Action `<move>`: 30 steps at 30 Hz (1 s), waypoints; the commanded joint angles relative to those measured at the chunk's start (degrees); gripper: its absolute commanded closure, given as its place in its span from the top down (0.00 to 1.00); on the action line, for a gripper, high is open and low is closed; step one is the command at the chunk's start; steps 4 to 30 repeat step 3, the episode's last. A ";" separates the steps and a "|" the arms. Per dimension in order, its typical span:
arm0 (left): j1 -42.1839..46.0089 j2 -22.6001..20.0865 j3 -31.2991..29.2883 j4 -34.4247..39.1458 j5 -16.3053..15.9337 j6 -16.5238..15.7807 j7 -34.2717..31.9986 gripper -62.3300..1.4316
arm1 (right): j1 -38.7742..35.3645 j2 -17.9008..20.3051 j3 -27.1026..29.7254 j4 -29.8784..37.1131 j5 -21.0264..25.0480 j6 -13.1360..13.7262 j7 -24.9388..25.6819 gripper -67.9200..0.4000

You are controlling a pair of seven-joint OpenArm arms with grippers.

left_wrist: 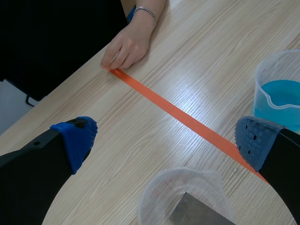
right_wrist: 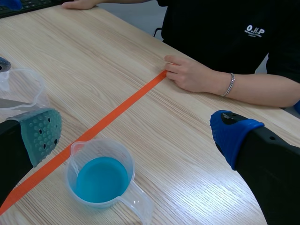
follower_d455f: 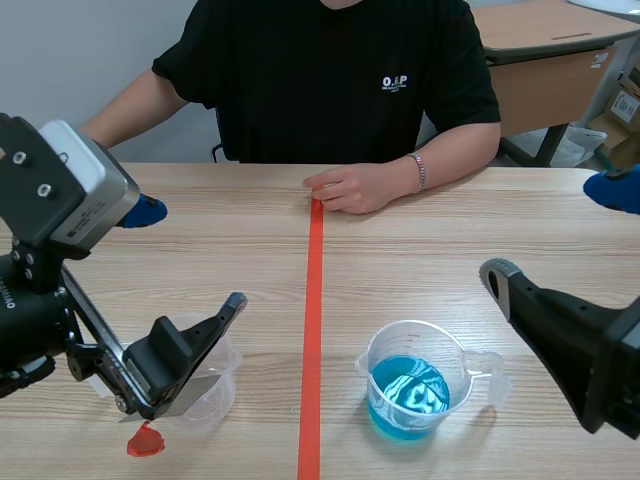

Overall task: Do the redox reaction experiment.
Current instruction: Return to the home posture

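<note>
My left end effector (left_wrist: 165, 138) and right end effector (right_wrist: 136, 132) are wide open, empty. Pouring comes next: grab the blue cup (right_wrist: 71, 171), tip it over the grey, maybe metal, piece (left_wrist: 201, 213).

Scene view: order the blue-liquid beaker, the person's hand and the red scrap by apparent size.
1. blue-liquid beaker
2. person's hand, though it lies farther from the camera, so this is unsure
3. red scrap, clearly the smallest

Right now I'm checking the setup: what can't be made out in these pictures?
Grey piece in the clear beaker: left wrist view, cut off by the edge; scene view, partly behind the left hand.
Red scrap: scene view, too small to identify.
Printed marks on the clear beaker: left wrist view, too faint to read.
</note>
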 commanded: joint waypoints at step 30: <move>0.13 0.28 -0.07 0.39 0.04 0.28 -0.98 1.00 | 0.68 0.74 0.39 1.18 0.63 -0.39 0.85 1.00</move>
